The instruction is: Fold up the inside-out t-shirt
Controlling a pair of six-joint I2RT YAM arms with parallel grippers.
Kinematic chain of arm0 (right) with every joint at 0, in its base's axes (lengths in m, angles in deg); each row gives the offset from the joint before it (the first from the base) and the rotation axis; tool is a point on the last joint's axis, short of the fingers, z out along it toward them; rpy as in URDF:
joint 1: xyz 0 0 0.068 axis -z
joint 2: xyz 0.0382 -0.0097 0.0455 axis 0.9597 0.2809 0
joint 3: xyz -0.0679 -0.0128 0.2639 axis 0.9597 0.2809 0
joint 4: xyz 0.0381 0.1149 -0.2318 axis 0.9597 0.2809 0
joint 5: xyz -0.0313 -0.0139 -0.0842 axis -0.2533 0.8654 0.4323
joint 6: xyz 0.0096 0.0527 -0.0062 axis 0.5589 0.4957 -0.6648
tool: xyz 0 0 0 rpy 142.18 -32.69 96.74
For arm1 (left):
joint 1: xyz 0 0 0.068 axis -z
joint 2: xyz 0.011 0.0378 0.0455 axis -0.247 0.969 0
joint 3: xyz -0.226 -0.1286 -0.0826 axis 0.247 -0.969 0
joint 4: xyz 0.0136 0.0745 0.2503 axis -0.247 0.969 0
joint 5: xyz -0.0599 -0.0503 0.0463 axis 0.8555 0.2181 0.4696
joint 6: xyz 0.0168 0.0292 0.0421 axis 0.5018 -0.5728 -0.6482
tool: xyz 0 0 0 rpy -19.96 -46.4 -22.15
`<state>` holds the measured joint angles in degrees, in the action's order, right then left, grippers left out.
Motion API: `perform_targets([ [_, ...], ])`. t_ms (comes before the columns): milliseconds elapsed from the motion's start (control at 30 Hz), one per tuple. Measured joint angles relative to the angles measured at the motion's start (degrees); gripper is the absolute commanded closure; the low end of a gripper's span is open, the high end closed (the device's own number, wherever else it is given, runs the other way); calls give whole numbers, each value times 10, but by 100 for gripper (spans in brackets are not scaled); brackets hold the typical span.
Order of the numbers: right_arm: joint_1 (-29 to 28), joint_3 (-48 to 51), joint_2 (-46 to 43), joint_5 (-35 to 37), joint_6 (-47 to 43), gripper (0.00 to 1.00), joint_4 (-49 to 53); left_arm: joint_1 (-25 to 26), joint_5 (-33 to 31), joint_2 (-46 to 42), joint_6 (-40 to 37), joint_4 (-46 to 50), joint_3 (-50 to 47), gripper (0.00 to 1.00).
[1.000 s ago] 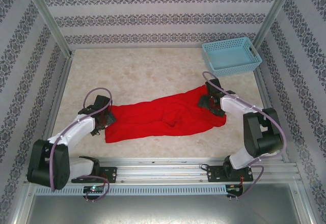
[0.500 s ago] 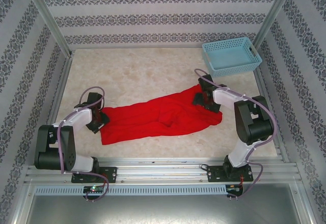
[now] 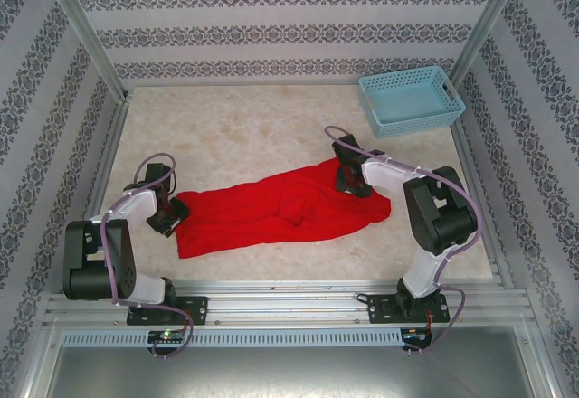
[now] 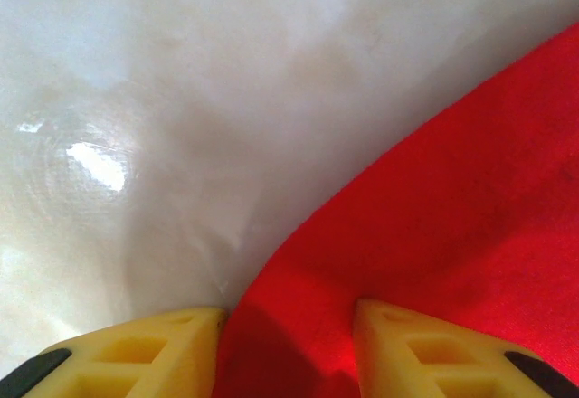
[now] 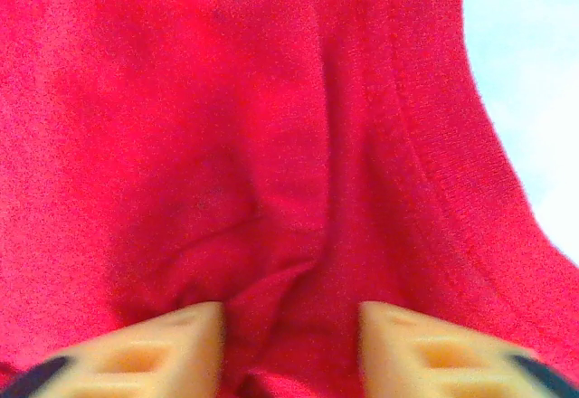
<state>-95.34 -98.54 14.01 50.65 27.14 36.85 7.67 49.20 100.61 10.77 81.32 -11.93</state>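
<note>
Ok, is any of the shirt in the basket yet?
No, the shirt lies bunched on the table between the two arms, well clear of the basket in the far right corner.

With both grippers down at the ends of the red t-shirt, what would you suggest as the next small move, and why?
Probably finish closing both grips. The left gripper and right gripper each have cloth of the inside-out t-shirt between their fingers, yet it lies rumpled on the table.

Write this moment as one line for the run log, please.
stage: gripping ends | left gripper: on t-shirt left end, cloth between fingers | right gripper: on right end, fold between fingers | basket: far right
</note>
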Motion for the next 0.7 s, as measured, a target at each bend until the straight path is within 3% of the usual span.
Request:
perform_targets([
  [100,0,14,-7,-5,3,90,-23,-2,5,0,-3,0,0,58],
  [167,6,29,-22,-11,1,91,-30,-2,5,-1,-5,0,0,58],
  [300,35,54,-70,-20,-10,70,-23,-2,5,-2,-10,0,-1,58],
  [400,52,57,-112,-18,-13,36,-15,-2,6,1,-10,3,2,59],
  [467,59,57,-131,-17,-13,20,-14,-2,7,9,-10,10,11,59],
  [600,73,57,-124,-28,-11,4,-15,-2,8,30,-10,33,32,62],
  [700,78,56,-93,-45,-5,2,-19,-2,9,45,-10,47,47,63],
])
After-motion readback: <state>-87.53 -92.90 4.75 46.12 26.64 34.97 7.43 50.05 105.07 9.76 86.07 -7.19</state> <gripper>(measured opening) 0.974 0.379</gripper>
